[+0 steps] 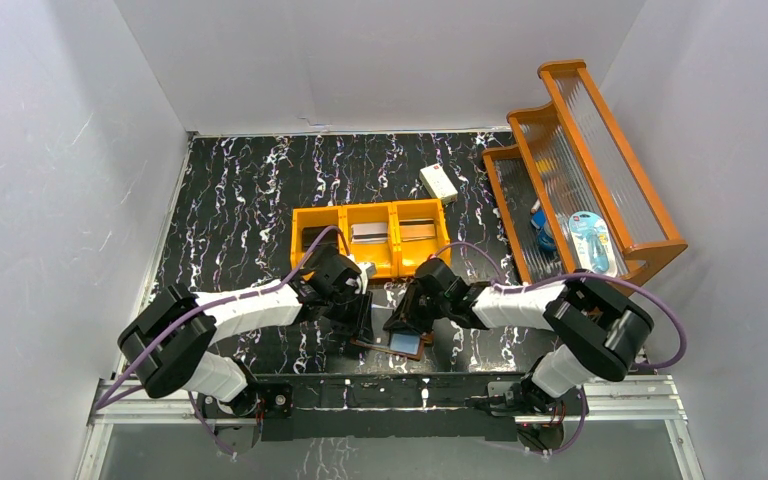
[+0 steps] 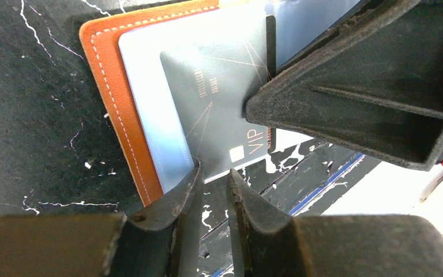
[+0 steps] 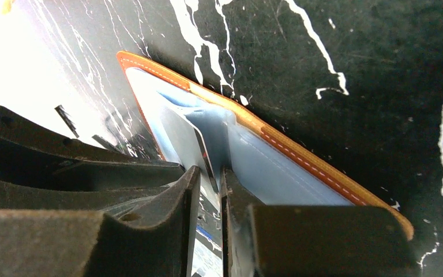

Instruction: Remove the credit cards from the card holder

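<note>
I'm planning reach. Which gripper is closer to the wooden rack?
Right. The right gripper is over the wallet, left of the wooden rack and nearer the bases. The left gripper is beside it, farther left.

The card holder (image 1: 403, 343) is laid open near the front edge of the marbled bench (image 1: 250, 190), pale blue inside showing. It's crowded from both sides by the left end effector (image 1: 360, 318) and right end effector (image 1: 407, 320), jaws not readable. An orange three-slot tray (image 1: 345, 208) is parked just behind, a cream box (image 1: 438, 183) further back, and a wooden rack (image 1: 672, 243) far right.
</note>
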Robot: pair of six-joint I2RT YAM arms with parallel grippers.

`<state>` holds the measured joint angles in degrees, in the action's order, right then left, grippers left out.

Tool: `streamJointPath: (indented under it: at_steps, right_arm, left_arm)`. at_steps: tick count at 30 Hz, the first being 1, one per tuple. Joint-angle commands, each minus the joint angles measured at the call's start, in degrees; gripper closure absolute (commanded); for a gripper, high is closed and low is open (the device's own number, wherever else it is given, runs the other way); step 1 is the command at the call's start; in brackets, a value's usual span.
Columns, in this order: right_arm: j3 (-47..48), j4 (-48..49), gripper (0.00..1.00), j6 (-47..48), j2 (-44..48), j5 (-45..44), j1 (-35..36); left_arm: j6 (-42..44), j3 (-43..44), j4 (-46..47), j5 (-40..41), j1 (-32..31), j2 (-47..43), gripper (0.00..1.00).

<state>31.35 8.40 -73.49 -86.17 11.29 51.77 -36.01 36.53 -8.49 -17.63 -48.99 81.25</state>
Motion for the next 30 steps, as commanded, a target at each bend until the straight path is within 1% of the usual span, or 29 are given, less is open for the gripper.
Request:
streamJointPath:
  at_steps: [1, 4, 12, 15, 18, 20, 21, 27, 30]
  right_arm:
    - [-3.1, 2.4, 0.74, 0.2, 2.0, -0.3, 0.1]
    - [-4.3, 5.3, 0.68, -0.3, 2.7, 1.3, 0.1]
    - [-6.8, 10.4, 0.66, -1.8, 3.9, 2.1, 0.0]
    - [-7.7, 11.9, 0.69, -2.2, 4.4, 2.1, 0.0]
    - [-9.0, 14.0, 0.77, -2.8, 4.9, 2.1, 0.0]
    - [-9.7, 15.1, 0.78, -3.1, 5.3, 2.1, 0.0]
    - [-10.0, 15.7, 0.78, -3.1, 5.5, 2.1, 0.0]
    - [-9.9, 17.7, 0.67, -2.1, 6.1, 3.5, 0.0]
    - [-9.9, 18.2, 0.67, -2.2, 6.4, 3.5, 0.0]
  left_arm:
    - [0.1, -2.0, -3.5, 3.2, -0.8, 0.5, 0.79]
    - [0.2, -1.6, -3.8, 3.4, -0.8, 1.1, 0.80]
    - [0.2, -1.4, -4.4, 4.0, -0.8, 1.3, 0.81]
    - [-0.2, -1.6, -4.4, 4.3, -0.8, 1.2, 0.81]
    - [-0.3, -1.6, -4.5, 4.4, -0.8, 1.2, 0.81]
    - [-0.2, -1.4, -4.7, 4.8, -0.8, 1.2, 0.82]
    - [-0.2, -1.3, -5.1, 5.2, -0.8, 1.3, 0.82]
    - [-0.1, -0.7, -6.5, 6.6, -0.8, 1.8, 0.83]
    - [0.0, -0.4, -6.6, 6.5, -0.8, 2.0, 0.84]
